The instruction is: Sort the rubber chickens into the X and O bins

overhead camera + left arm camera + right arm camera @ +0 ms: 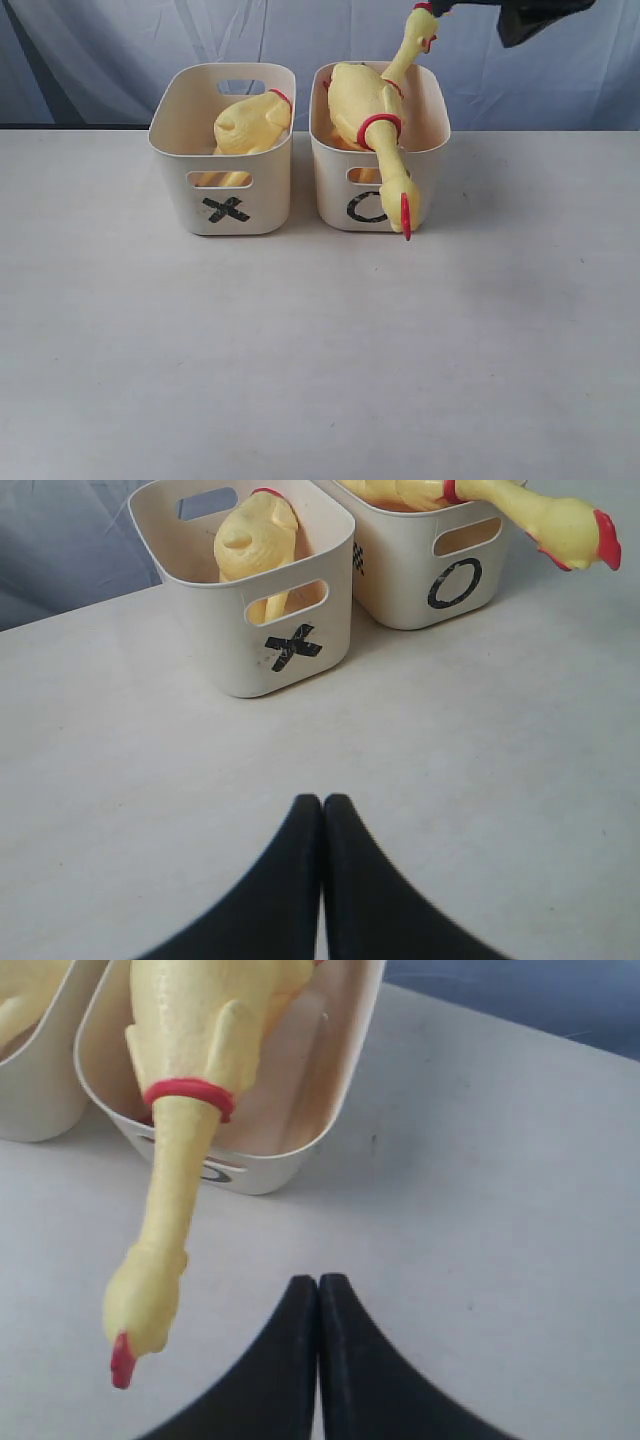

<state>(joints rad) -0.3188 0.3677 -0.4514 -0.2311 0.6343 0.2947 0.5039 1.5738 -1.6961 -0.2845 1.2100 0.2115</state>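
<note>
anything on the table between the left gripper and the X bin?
Nothing. In the left wrist view, only bare table separates the shut left gripper from the X bin.

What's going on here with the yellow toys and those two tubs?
A two-armed robot is sorting rubber chickens into marked tubs. A chicken piece lies in the X bin. A whole chicken sits in the O bin, with its neck and head drooping over the front wall and covering part of the O. The left gripper and the right gripper are both shut, holding nothing, above the table.
</note>
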